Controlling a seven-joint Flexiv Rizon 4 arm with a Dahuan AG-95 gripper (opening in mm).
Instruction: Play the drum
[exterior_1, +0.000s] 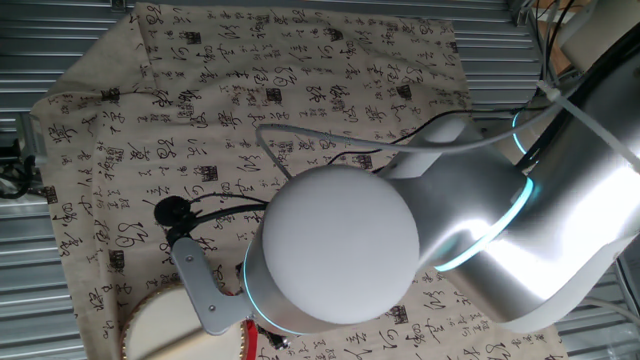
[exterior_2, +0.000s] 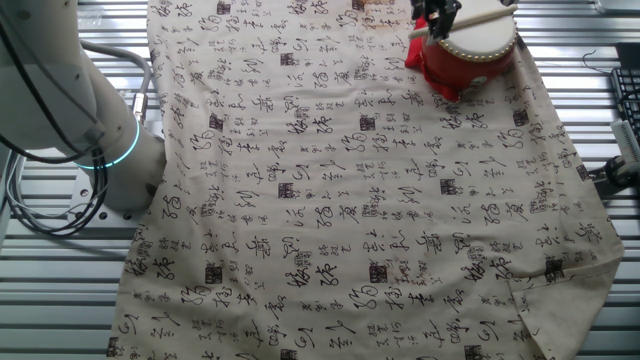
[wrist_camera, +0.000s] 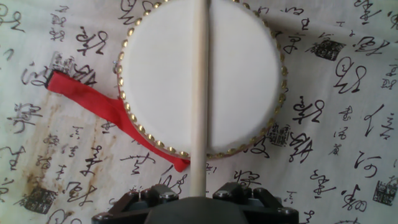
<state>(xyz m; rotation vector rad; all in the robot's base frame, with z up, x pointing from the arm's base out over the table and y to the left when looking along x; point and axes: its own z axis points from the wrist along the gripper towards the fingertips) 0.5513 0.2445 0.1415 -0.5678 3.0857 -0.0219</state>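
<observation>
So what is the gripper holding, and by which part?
The gripper holds the wooden stick by its near end; the shaft lies across the drum.

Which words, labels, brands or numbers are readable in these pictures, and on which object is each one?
Cloth: covered in black brush-style characters and square seal marks, too stylised and blurred to read.
Drum: plain skin, no text.
Stick: no text.
Arm: no label visible.

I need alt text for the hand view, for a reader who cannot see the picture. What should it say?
A pale wooden stick, held by the end effector at the bottom edge, runs straight up across the cream-white head of a small round drum with a studded rim. The drum sits on a cloth printed with black calligraphy, and a red ribbon trails from its left side.
</observation>
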